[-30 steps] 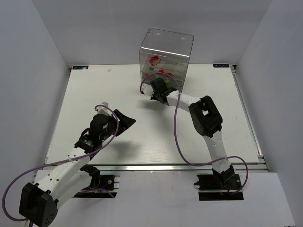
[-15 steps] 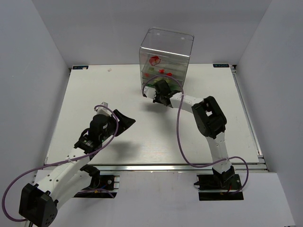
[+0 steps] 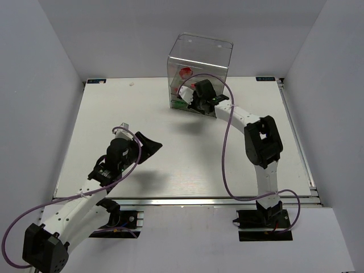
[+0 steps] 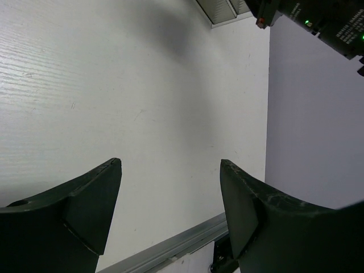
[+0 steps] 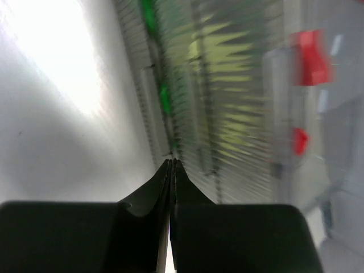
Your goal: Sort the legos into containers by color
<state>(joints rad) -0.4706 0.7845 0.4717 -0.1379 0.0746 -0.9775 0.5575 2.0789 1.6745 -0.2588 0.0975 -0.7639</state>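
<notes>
The tall clear drawer box (image 3: 200,62) stands at the table's far middle. Inside it I see a larger rounded red piece (image 3: 186,73), small red bricks and green bricks low down. In the right wrist view the box fills the middle and right of the frame, blurred, with red bricks (image 5: 310,57) at right, yellow-green ones (image 5: 227,48) in the middle and dark green ones (image 5: 165,96) at left. My right gripper (image 3: 190,98) (image 5: 172,164) is shut and empty, its tips right at the box front. My left gripper (image 3: 149,142) (image 4: 170,165) is open and empty over bare table.
The white table's near edge with its metal rail (image 4: 170,247) shows under the left gripper. The right arm's purple cable (image 3: 226,153) loops over the table. White walls close in the sides and back.
My right gripper has risen at the box's front face. The left arm has barely moved.
</notes>
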